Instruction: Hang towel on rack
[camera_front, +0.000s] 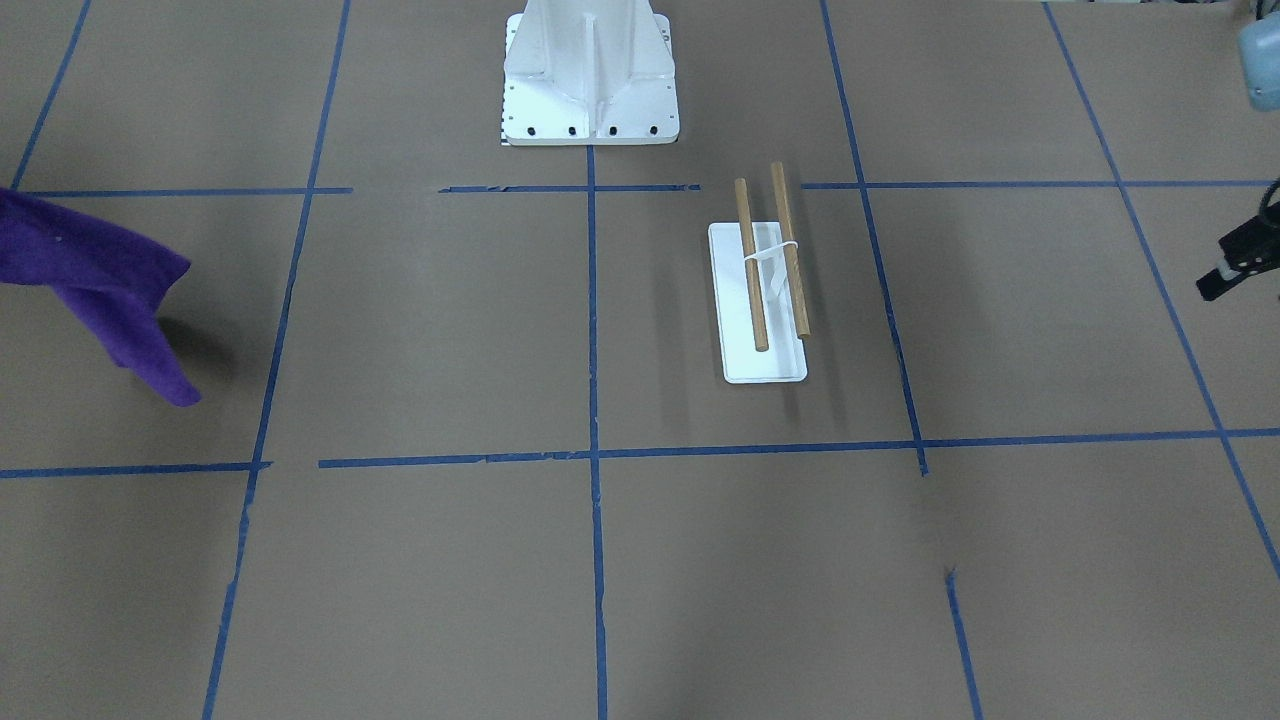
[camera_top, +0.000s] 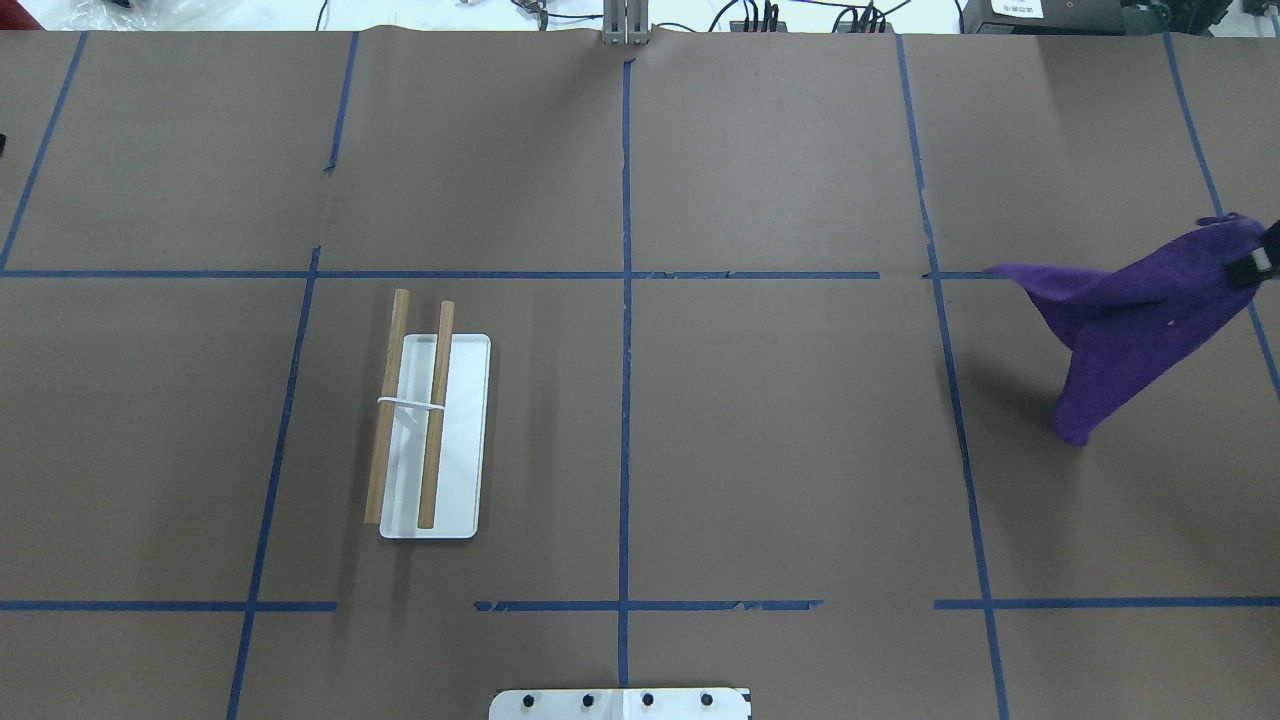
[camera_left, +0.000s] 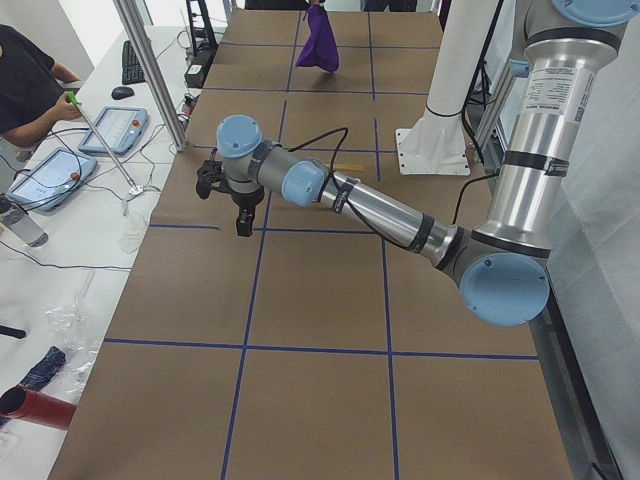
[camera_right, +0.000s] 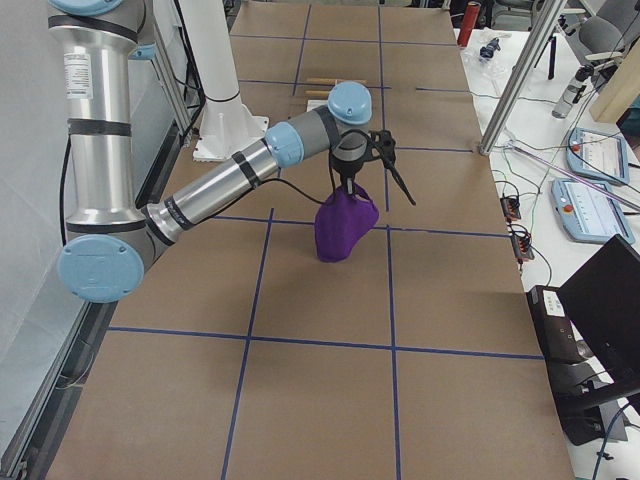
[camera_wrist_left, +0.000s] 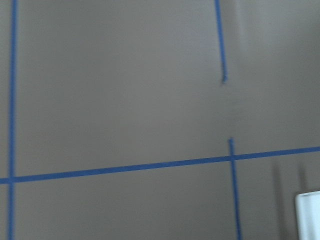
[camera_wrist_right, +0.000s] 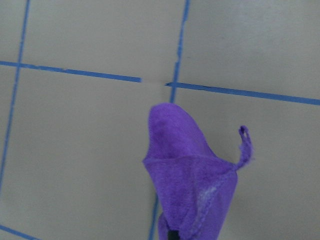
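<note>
Looking over the feeds, I read this as the carry stage: the right gripper (camera_right: 347, 186) is clenched on one gathered corner of the purple towel (camera_top: 1120, 320), so the cloth hangs below it in a loose cone at the far right side of the table (camera_top: 780, 450). Pinching it by a corner lets the weight pull it long, which I judge should help it drape over a bar. Its lowest tip looks close to the brown paper, but I cannot tell whether it touches. The rack (camera_top: 462, 430) stands well apart from it on the robot's left half, with its two wooden dowels (camera_top: 437, 415) running away from the robot and nothing hung on them yet. That means the towel must cross the whole middle of the table and arrive above the bars. The left gripper (camera_left: 240, 215) hangs above the table's left end, beyond the rack, perhaps parked out of the way. I cannot tell whether its jaws are parted or closed, and I see nothing between them.
</note>
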